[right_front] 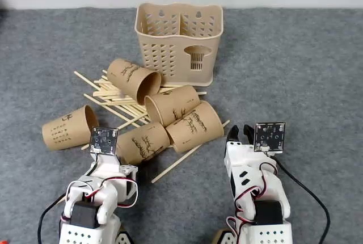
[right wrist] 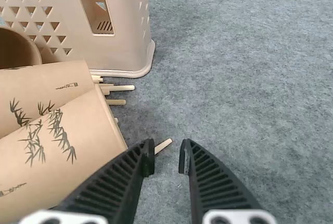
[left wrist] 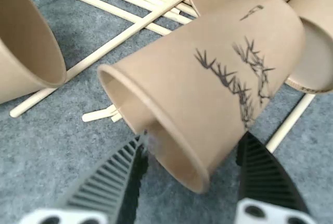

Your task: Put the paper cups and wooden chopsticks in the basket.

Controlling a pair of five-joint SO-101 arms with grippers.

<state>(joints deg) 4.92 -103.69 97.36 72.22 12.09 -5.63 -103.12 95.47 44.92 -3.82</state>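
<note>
Currently, five brown paper cups (right_front: 173, 105), mostly printed with dark bamboo sprigs, lie on their sides over scattered pale wooden chopsticks (right_front: 113, 99), just near and left of the upright, perforated tan basket (right_front: 170, 57) on the grey bench (right_front: 295, 74). The left gripper (left wrist: 194, 141) is spread around the mouth of the nearest cup (left wrist: 208, 78). The right gripper (right wrist: 166, 156), slightly parted, holds nothing, right of the pile.

High view steeply down over table (right_front: 300, 62); wrist views low, close; paper cups (right_front: 195, 126) common to all.
</note>
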